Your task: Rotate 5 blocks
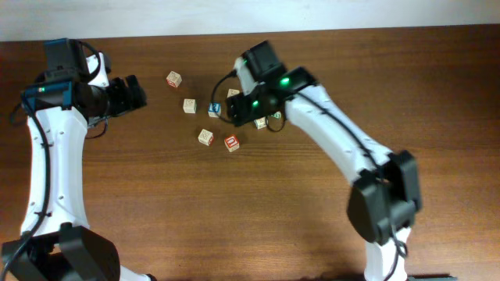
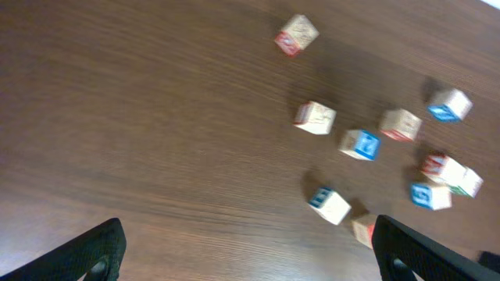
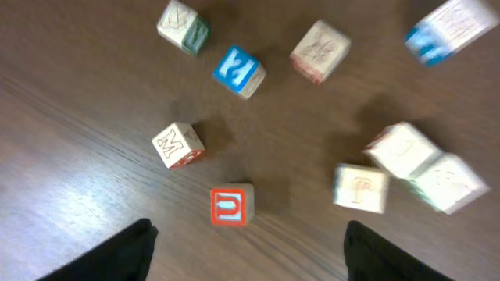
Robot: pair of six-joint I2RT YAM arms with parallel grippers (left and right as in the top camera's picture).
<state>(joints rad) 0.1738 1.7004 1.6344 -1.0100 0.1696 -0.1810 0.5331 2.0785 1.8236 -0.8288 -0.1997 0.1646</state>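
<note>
Well, the blocks (image 1: 205, 137) lie loosely scattered on the brown table (image 1: 195, 218), in the upper middle of the overhead picture, and none of them is held. The right gripper (image 3: 248, 251) hangs over the cluster with its fingers (image 3: 125, 254) spread wide and nothing between them; in its wrist view the red-framed block (image 3: 231, 207) lies flat just above the gap, and a blue-faced cube (image 3: 238, 70) sits farther up. The left gripper (image 2: 248, 246) sits at the upper left of the overhead picture, likewise spread wide and empty, well apart from the blocks.
</note>
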